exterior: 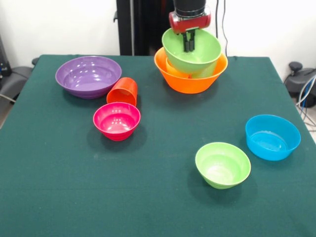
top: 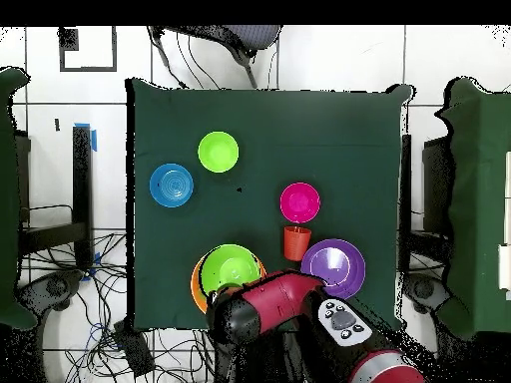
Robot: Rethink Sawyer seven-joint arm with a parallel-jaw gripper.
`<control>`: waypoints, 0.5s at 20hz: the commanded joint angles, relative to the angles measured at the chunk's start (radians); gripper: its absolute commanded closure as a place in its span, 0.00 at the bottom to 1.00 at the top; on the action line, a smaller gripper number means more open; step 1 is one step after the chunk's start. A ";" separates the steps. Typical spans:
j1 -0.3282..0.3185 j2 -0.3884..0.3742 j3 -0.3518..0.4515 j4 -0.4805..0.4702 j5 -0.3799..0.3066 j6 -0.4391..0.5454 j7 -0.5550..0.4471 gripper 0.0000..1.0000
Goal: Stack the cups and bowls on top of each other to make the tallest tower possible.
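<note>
Tower [exterior: 191,69], glossy round bowls, tilted top

Open cloth between pink-red bowl [exterior: 117,120] and small green bowl [exterior: 222,164].

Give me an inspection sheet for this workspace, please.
Surface: green cloth on the table, no spills seen.
Job's things: tower at the far side, green bowl tilted atop the orange bowl, something yellow-orange between them. Loose: purple bowl, orange cup on its side, pink bowl, small green bowl, blue bowl.
Clutter: nothing seen.
Gripper: gripper reaches into the green bowl; open or shut cannot be told.
Cables: loose cables on the floor by the base.
Surroundings: chair beyond the table, side tables both sides.
</note>
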 commanded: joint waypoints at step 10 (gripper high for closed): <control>0.007 -0.013 -0.007 0.044 -0.030 0.166 -0.040 1.00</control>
